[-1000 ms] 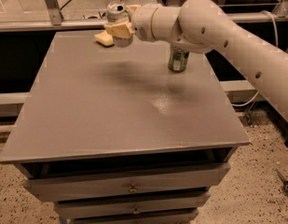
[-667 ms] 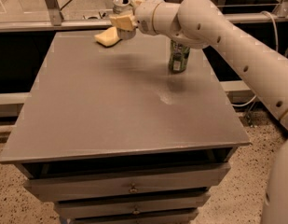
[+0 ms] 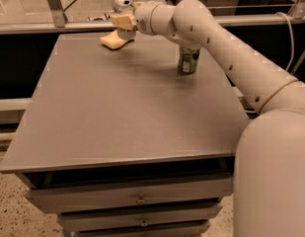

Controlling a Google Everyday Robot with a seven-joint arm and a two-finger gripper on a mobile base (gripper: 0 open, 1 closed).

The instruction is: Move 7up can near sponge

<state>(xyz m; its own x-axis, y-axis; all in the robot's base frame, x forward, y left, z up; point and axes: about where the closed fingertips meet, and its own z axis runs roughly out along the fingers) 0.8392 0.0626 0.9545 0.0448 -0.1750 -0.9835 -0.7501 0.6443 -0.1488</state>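
— Where is the gripper (image 3: 123,22)?

— At the far edge of the table (image 3: 117,117), left of the middle, with its pale pads turned down and to the left.

— Apart or together?

— Clamped on the 7up can (image 3: 122,4), as far as it shows. The can's silver-white upper part peeks out above the pads and its lower part below them; the rest is hidden behind them.

— So the can is off the table?

— It looks so, held up in the air at that far edge.

— And the sponge (image 3: 114,41)?

— Pale yellow, lying flat on the table just below the gripper and reaching out to its left. Whether the pads touch it, I cannot tell. The can sits right above the sponge's right end.

— Anything else up there?

— A green can (image 3: 188,62) stands upright on the far right part of the table, well apart from the sponge. Its top is hidden behind the arm (image 3: 231,48).

— How does the arm run?

— Thick and cream-coloured, from the lower right corner up and across to the gripper.

— Below the top?

— Grey drawers (image 3: 137,199) with small handles, and a speckled floor (image 3: 14,216) at the lower left.
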